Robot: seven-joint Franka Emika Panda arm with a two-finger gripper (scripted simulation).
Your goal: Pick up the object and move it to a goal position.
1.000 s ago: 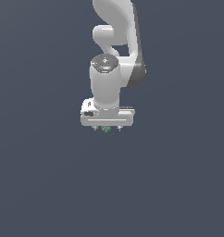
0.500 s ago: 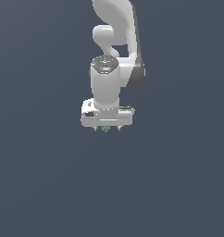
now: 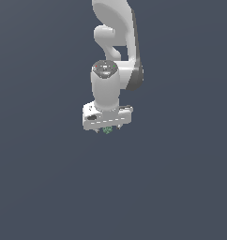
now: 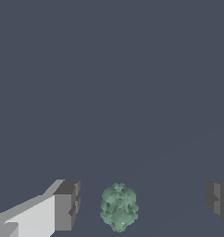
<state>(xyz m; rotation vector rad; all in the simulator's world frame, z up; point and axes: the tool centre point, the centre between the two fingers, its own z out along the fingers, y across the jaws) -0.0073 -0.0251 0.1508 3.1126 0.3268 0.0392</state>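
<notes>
Green and mottled, the object (image 4: 119, 207) shows best in our wrist view: a small bumpy lump sitting in the space between the two dark finger pads (image 4: 67, 205), with clear gaps on both sides, so neither pad touches it. From this we read the gripper (image 4: 141, 203) as spread wide, holding nothing.

Our exterior view gives what the wrist camera cannot: part of the white arm (image 3: 116, 42), bent and cut off at the top, over a plain slate-grey ground (image 3: 181, 187), its broad white hand pointing downward. There the object (image 3: 107, 130) is only a tiny green speck just under the gripper (image 3: 107, 129), mostly in view, and the fingers are too small for us to judge their spacing.

We find no writing, labels or brand marks that can be read in either view.
</notes>
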